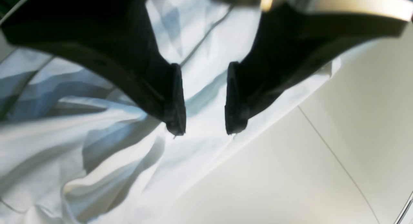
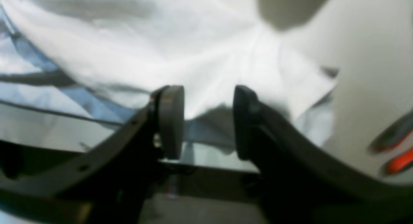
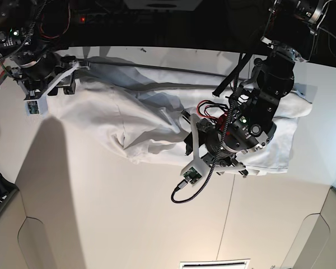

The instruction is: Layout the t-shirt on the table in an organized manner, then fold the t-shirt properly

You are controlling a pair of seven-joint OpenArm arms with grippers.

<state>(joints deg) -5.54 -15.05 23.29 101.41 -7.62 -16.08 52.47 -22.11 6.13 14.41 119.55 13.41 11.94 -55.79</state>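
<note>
White bench (image 3: 129, 213) under rumpled t-shirt (image 3: 140, 120). Left pincer (image 1: 205, 132) parted, empty above cloth. Right pincer (image 2: 209, 120) parted at shirt's edge, gripping nothing.

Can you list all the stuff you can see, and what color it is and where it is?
t-shirt: one, white, spread crumpled across the far part of the table, stretching between the two arms
table: one, white, under everything, with a thin dark seam across it
cables: a few, red and black, on the arm over the shirt
left gripper: one, black, jaws apart, hanging over the shirt's edge near bare table, holding nothing
right gripper: one, black, jaws apart at the shirt's edge, cloth showing in the gap; whether it touches is unclear
</note>
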